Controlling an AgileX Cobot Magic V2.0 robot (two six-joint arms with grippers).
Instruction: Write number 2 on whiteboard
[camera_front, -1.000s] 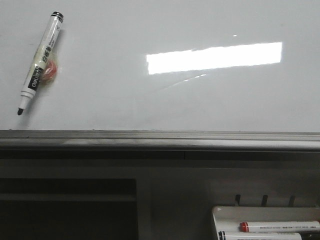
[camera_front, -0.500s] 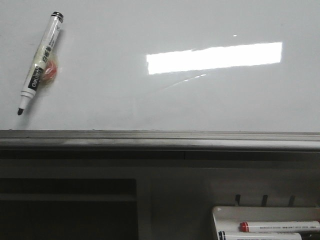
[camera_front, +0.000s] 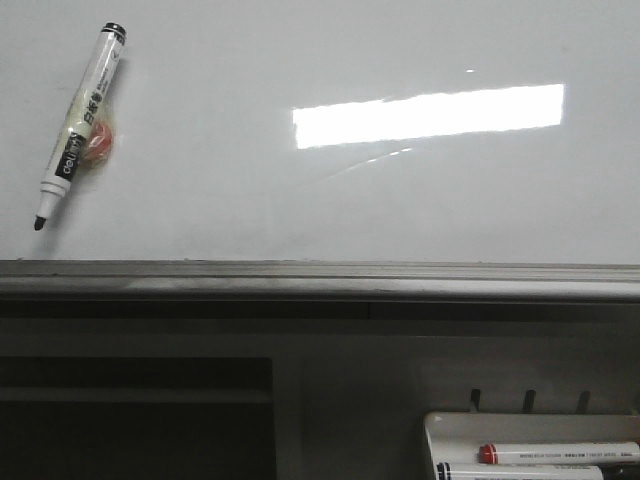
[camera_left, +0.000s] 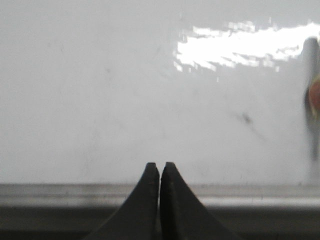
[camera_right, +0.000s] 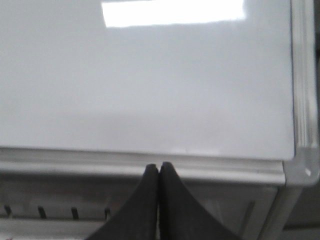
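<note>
Your whiteboard (camera_front: 330, 210) shows no number 2 yet, the uncapped black marker (camera_front: 80, 122) lies untouched at ten o'clock, and both the left hand (camera_left: 159, 165) and the right hand (camera_right: 159, 166) are pressed together, empty.

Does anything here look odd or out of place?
Yes: a marker lies askew on the whiteboard, uncapped, with something orange-red beside it, while other markers sit in the tray below. No 2 is drawn yet.

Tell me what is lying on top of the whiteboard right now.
On the whiteboard lies one uncapped black marker, tip toward the frame, with a small reddish-yellow thing partly hidden under its barrel. No drawn 2 is visible. The bright bar is only a light reflection.
</note>
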